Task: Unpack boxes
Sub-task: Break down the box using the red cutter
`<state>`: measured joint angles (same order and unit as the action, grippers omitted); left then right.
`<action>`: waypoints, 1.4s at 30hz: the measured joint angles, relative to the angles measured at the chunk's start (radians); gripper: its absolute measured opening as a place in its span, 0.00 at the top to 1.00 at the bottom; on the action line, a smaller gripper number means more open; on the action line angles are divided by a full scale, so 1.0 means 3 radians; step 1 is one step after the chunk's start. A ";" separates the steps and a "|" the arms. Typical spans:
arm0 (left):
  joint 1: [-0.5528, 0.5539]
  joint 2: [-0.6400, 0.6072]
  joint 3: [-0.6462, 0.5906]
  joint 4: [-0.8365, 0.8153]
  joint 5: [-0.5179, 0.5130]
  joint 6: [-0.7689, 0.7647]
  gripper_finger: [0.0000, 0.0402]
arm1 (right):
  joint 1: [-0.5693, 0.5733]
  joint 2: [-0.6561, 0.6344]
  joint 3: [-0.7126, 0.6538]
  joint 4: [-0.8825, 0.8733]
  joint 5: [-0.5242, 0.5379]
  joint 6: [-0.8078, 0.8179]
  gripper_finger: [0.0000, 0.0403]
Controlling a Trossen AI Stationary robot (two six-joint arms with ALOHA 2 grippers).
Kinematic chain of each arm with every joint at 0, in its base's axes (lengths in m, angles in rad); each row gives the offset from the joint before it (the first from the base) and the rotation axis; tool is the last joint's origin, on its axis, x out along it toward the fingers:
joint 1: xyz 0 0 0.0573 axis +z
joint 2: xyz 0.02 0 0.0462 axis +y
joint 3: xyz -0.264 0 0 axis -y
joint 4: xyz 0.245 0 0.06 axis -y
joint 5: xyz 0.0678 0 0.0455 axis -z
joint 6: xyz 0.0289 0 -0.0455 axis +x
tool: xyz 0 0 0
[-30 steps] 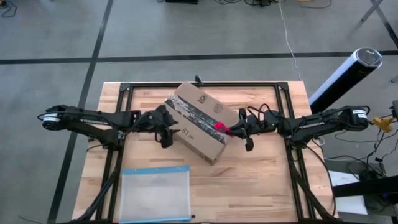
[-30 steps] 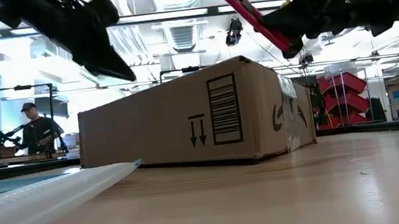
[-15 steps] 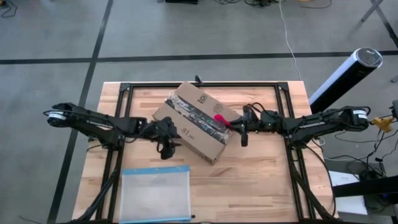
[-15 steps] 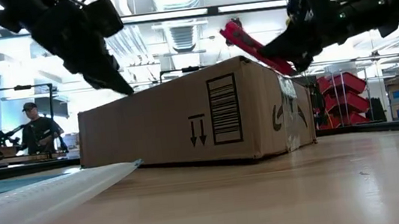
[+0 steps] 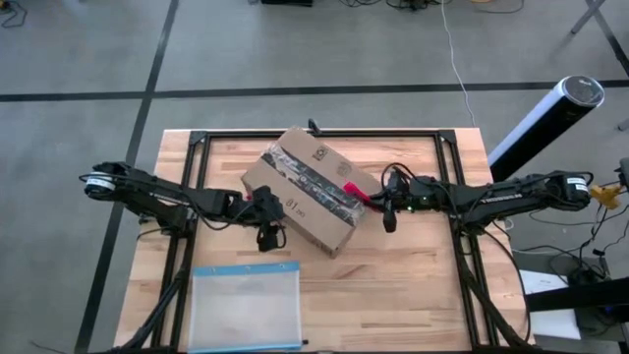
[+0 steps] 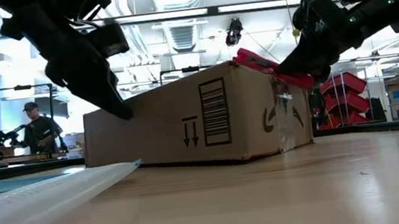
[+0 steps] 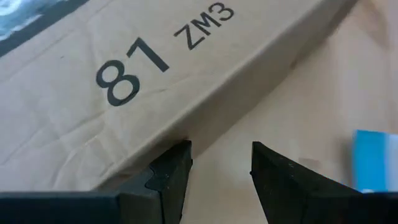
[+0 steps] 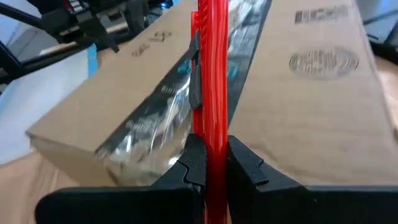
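A brown cardboard box [image 5: 310, 192] lies askew in the middle of the table, flaps shut, with a shiny tape strip [image 8: 168, 106] along its top seam. My left gripper [image 7: 217, 149] stands open at the box's near-left long side [image 7: 249, 81], level with its top edge in the low view [image 6: 118, 108]. My right gripper [image 5: 380, 202] is at the box's right end, shut on a small red tool [image 5: 356, 195] that reaches over the box top. My left gripper has one finger [image 7: 171, 171] right at the box's near-left side, fingers pointing down; whether it touches the cardboard, I cannot tell. My right gripper pinches the red tool's handle end [image 8: 210, 140] between its two fingers, coming from the table's right and slanting down. The tool is at an angle to the taped seam, and its shaft [image 6: 273, 67] lies on the box's top at the right end.
A clear plastic pouch with a blue edge [image 5: 246, 305] lies flat at the near left. A dark and white cylinder [image 5: 545, 123] stands beyond the far right corner. A person [image 6: 36, 130] shows in the room behind.
My left gripper has come down and toward the near-right, from above the box to its near-left side. My right gripper has lowered the red tool from the air onto the box's top. The box has turned a little on the table.
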<state>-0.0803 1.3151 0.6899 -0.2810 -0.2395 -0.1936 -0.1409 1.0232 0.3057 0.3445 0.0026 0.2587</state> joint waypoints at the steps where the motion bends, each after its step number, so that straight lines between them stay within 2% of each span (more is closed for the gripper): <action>1: -0.0001 -0.0001 0.0000 -0.0001 -0.0092 -0.0003 0.61 | 0.0008 0.0015 0.0001 0.0004 0.0001 0.0014 0.97; 5: -0.0003 -0.0014 0.0000 -0.0024 -0.0365 -0.0012 0.61 | 0.0075 0.0083 0.0003 0.0017 -0.0014 0.0015 0.97; 11: -0.0006 -0.0017 0.0001 -0.0105 -0.0536 -0.0077 0.61 | 0.0213 0.0197 0.0002 0.0181 -0.0023 0.0064 0.97; 19: 0.0004 -0.0046 0.0006 -0.0654 -0.0877 -0.0494 0.61 | 0.0347 0.0468 0.0091 0.0619 -0.0312 0.0058 0.97; 23: 0.0006 -0.0083 0.0006 -0.0791 -0.0888 -0.0649 0.61 | 0.0424 0.0588 0.0303 0.0633 -0.0310 -0.0136 0.97; 29: -0.0082 -0.0186 0.0006 -0.0611 -0.0856 -0.0585 0.61 | 0.0527 0.0814 0.0605 0.0975 -0.0310 -0.0541 0.97; 42: -0.0191 -0.0469 0.0005 -0.0466 -0.0832 -0.0426 0.61 | 0.0427 0.1545 0.0654 0.1878 -0.0450 -0.0780 0.97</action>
<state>-0.1376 1.1745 0.6914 -0.4207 -0.4890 -0.3214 -0.0127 1.4868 0.5018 0.9078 -0.1325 0.0247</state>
